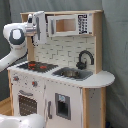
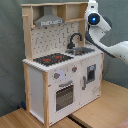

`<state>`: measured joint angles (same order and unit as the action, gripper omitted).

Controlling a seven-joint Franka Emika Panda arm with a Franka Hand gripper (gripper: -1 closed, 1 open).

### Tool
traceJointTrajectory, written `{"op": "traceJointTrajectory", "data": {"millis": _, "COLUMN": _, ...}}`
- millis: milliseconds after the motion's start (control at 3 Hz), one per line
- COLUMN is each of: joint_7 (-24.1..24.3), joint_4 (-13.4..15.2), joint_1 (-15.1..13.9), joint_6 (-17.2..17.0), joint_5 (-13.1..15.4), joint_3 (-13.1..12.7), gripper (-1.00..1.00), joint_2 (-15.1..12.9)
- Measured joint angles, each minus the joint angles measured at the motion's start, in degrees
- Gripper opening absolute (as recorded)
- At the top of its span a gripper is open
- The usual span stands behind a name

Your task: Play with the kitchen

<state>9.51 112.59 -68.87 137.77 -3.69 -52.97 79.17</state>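
Grey curtain behind, the tall white and light-wood toy kitchen (image 1: pixel 62 75) stands; gripper (image 1: pixel 39 26) is pulling its microwave door ajar, fingers' state unclear. Next probably reaching in.

Open room is being left above the counter (image 1: pixel 102 79) of the kitchen (image 2: pixel 60 75), between the hob (image 1: pixel 37 65) and the hood (image 2: pixel 49 21) overhead. Passage over the sink (image 1: pixel 70 73) is being narrowed by the black faucet (image 1: pixel 84 59), which is standing upright behind it. The upper side of the kitchen, at the first exterior view's left, is being occupied by the end effector (image 1: pixel 38 26) and the arm. The oven door (image 2: pixel 64 95) front is being left unobstructed in the second exterior view.
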Motion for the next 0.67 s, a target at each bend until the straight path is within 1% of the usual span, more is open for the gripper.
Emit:
{"op": "traceJointTrajectory", "data": {"millis": 333, "joint_7": -0.05, "joint_4": 4.12, "joint_1": 1.72, "joint_6": 3.48, "joint_5": 0.0, "joint_3": 0.7, "gripper": -1.0, "joint_2": 0.74}}
{"op": "traceJointTrajectory", "data": {"millis": 667, "joint_7": -0.01, "joint_4": 7.67, "joint_1": 4.09, "joint_6": 6.69, "joint_5": -0.12, "joint_3": 1.6, "gripper": -1.0, "joint_2": 0.81}}
